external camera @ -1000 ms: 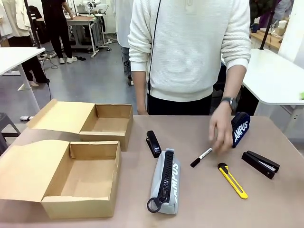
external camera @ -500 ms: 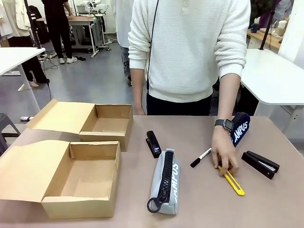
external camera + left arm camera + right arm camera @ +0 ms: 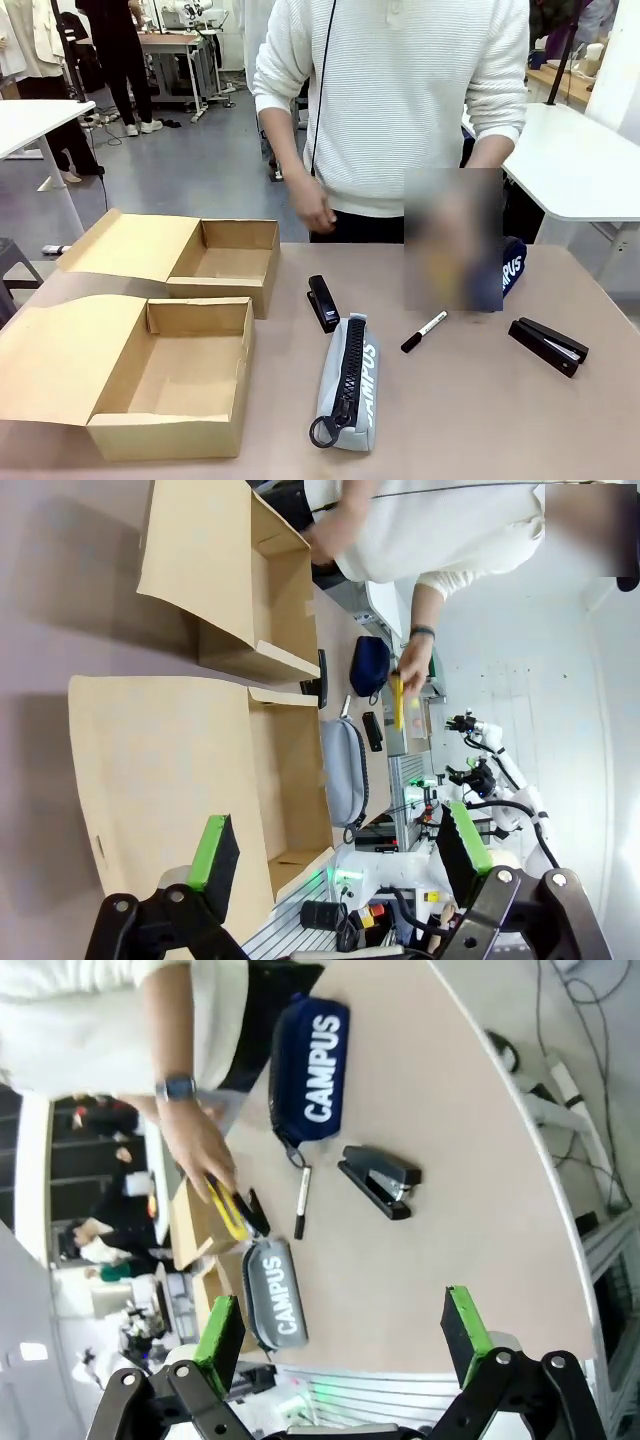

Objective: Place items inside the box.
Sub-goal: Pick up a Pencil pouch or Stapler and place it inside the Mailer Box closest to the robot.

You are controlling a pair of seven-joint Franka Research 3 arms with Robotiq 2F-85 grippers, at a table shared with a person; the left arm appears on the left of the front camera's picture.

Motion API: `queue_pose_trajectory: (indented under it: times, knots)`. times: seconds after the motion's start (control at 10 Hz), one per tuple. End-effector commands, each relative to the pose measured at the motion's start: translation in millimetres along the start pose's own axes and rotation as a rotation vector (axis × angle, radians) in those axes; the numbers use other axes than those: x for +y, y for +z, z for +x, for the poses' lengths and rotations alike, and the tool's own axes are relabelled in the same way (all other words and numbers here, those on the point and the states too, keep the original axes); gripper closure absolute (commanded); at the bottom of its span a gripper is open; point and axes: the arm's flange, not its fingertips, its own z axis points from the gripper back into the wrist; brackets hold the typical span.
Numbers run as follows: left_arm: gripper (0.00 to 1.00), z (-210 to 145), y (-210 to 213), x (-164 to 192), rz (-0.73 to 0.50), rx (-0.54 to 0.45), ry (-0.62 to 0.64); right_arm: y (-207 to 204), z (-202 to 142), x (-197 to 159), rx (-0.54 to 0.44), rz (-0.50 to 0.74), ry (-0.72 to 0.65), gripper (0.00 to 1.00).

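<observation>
Your left tool (image 3: 338, 845) and right tool (image 3: 341, 1328) both stand wide, holding nothing. The person's hand (image 3: 200, 1148) grips the yellow utility knife (image 3: 228, 1210) above the table (image 3: 470, 430). The grey pouch (image 3: 350, 385) lies near the middle, the marker (image 3: 424, 331) to its right, and the navy pouch (image 3: 511, 268) at far right. One black stapler (image 3: 322, 302) sits beside the far box (image 3: 225, 262), the other stapler (image 3: 548, 346) at right. The near box (image 3: 175, 378) stands open at left.

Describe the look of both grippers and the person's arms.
The left gripper and right gripper have black linkage bodies, jaws tipped with green pads. The person wears a white ribbed sweater with cuffed sleeves and a dark-strapped wristwatch.
</observation>
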Motion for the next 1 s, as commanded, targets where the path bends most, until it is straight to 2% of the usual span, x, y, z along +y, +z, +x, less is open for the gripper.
queue_pose_trajectory:
  times: [0.0,0.3,0.5,0.7,0.8,0.9]
  knots:
    - [0.0,1.1,0.4,-1.3,-0.023,-0.01,-0.021,-49.5,-22.7,44.3,0.057,-0.027,0.129,0.0]
    - [0.0,1.1,0.4,-1.3,-0.023,-0.01,-0.021,-141.3,-29.6,137.8,0.296,-0.133,0.348,0.0]
    - [0.0,1.1,0.4,-1.3,-0.023,-0.01,-0.021,-208.5,-60.0,206.3,0.366,-0.189,0.462,0.0]
    - [0.0,1.1,0.4,-1.3,-0.023,-0.01,-0.021,-270.9,-108.5,251.2,0.452,-0.236,0.537,0.0]
    - [0.0,1.1,0.4,-1.3,-0.023,-0.01,-0.021,-304.1,-142.3,263.5,0.44,-0.288,0.535,0.0]
    - [0.0,1.1,0.4,-1.3,-0.023,-0.01,-0.021,-326.0,-167.6,268.7,0.327,-0.319,0.525,0.0]
